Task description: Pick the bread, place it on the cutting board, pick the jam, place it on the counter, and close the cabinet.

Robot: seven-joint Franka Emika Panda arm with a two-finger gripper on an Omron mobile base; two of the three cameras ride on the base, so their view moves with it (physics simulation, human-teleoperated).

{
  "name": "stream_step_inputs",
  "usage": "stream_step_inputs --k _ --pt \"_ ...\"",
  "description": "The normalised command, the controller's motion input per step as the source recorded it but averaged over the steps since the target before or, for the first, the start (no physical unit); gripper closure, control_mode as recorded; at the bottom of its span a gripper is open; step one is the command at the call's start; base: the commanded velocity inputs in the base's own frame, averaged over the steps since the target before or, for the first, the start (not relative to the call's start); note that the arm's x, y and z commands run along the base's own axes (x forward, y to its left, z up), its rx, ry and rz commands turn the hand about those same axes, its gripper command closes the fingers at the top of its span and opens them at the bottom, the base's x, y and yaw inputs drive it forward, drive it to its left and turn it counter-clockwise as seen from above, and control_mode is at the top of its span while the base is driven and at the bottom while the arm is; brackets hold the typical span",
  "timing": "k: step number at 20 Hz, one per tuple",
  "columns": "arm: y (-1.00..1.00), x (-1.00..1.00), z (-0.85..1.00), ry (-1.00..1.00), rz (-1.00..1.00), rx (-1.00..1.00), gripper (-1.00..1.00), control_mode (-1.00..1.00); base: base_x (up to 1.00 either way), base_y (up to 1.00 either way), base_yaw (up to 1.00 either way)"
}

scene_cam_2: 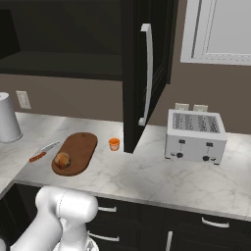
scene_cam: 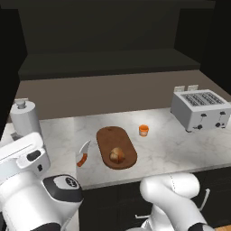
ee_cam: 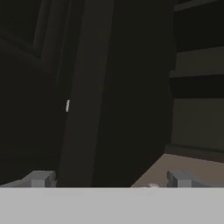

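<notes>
I see the bread [scene_cam: 117,155] lying on the cutting board [scene_cam: 108,136], toward its near end, with the jam [scene_cam: 143,130] upright on the counter [scene_cam: 167,146] just beside the board's far right edge. The cabinet [scene_cam_2: 147,73] stands open, its door swung out above the counter; knife [scene_cam: 83,154] left of the board, toaster [scene_cam: 200,109] well to the right. In the hand view my gripper [ee_cam: 109,179] has its fingertips [ee_cam: 40,178] spread wide with nothing between them, facing a dark cabinet door panel close up.

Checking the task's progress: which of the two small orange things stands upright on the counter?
The jam, a small jar beside the cutting board; the knife lies flat.
</notes>
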Motion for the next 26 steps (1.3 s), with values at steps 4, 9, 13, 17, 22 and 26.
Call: stream_step_inputs --k 4,9,13,17,22,26 --pt "-0.47 0.48 0.0 0.0 -0.05 0.1 -1.0 -1.0 0.0 0.0 0.0" --pt "-0.47 0.55 0.0 0.0 -0.05 0.1 -1.0 -1.0 0.0 0.0 0.0" --pt "-0.57 0.6 0.0 0.0 -0.05 0.13 -1.0 -1.0 0.0 0.0 0.0" --pt "-0.58 0.59 0.0 0.0 -0.06 0.14 -1.0 -1.0 0.0 0.0 0.0" --pt "-0.59 0.61 0.0 0.0 -0.06 0.14 -1.0 -1.0 0.0 0.0 0.0" --pt "-0.61 0.63 0.0 0.0 -0.05 0.14 -1.0 -1.0 0.0 0.0 0.0"
